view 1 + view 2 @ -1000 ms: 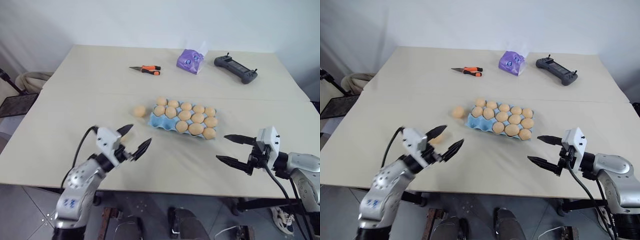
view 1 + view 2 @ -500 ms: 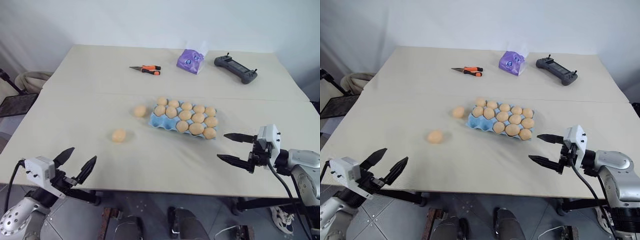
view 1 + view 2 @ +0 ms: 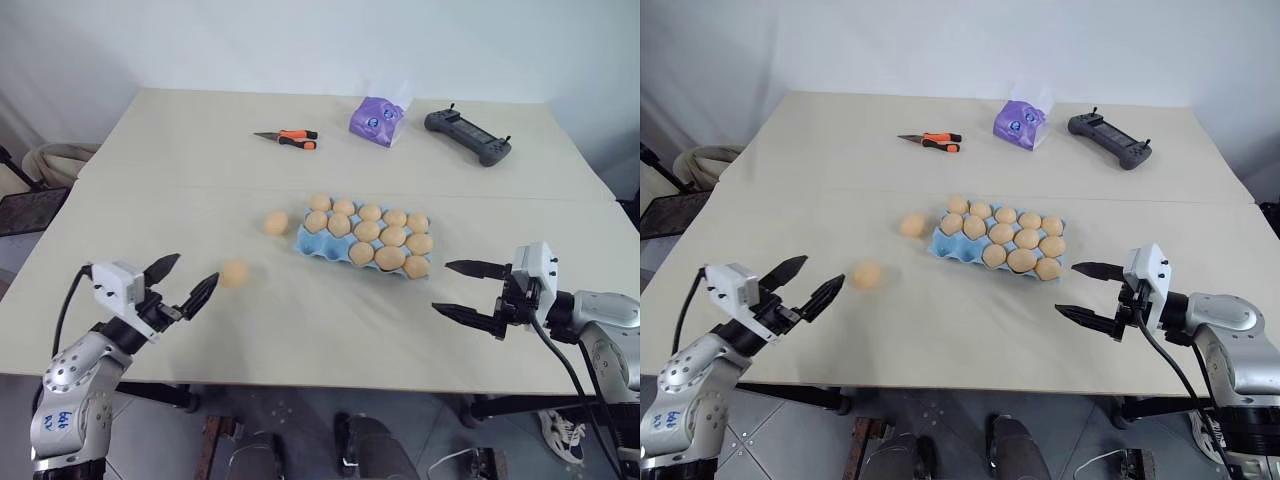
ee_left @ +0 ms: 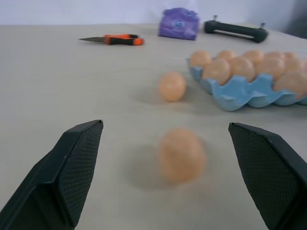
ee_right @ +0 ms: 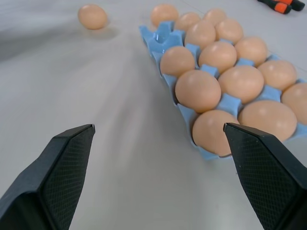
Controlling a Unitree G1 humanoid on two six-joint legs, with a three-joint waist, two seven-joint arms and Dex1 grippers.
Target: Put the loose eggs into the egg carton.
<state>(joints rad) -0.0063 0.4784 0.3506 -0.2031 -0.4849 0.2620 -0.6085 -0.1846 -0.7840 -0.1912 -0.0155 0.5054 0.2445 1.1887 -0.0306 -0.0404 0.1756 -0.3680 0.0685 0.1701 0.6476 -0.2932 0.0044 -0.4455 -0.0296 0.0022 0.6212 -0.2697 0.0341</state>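
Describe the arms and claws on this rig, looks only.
Both arms are silver-grey metal with rounded joint housings. Each ends in a white boxy wrist block and a claw, left claw and right claw, with two black pointed fingers whose inner pads are cross-hatched. A black cable loops along each forearm. The left arm bears small blue markings.

Tan-orange eggs (image 3: 234,273), light blue carton (image 3: 318,242)

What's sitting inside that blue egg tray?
The egg carton holds tan eggs in most pockets; two pockets at one corner sit empty. The pocket bottoms beneath the eggs are hidden.
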